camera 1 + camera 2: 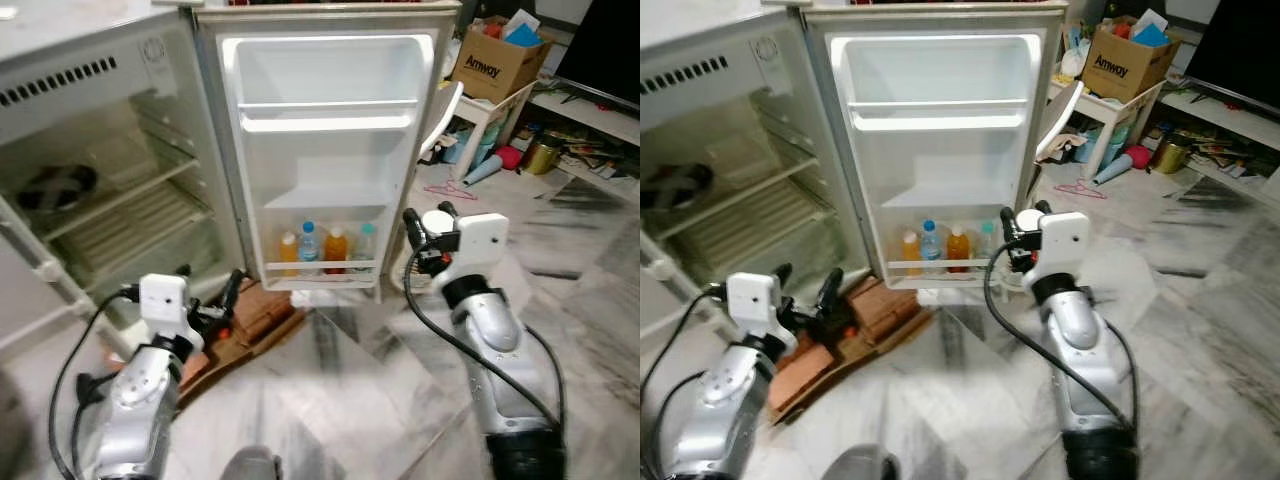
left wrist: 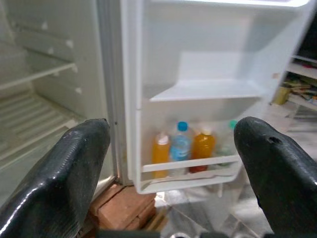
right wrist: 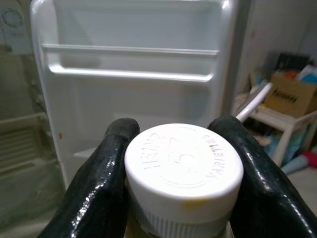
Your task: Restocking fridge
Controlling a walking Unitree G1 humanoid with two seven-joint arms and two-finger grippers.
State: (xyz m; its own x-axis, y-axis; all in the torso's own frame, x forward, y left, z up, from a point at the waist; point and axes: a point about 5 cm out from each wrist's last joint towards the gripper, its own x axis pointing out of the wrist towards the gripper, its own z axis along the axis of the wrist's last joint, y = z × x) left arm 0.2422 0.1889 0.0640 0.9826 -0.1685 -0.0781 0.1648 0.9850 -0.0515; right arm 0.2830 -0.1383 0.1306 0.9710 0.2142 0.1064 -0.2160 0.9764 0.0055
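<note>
The fridge stands open, its white door facing me. The door's bottom rack carries several bottles: two orange ones, a blue-capped one and a green-capped one. My right gripper hovers just right of that rack, shut on a bottle with a white Heinz cap. The cap sits between both black fingers. My left gripper is low at the left, open, with nothing between its fingers, and points toward the door rack.
Bricks and flattened cardboard lie on the floor under the door's lower corner. The fridge's interior has wire shelves. An Amway box sits on a white stand at the back right, with clutter beyond.
</note>
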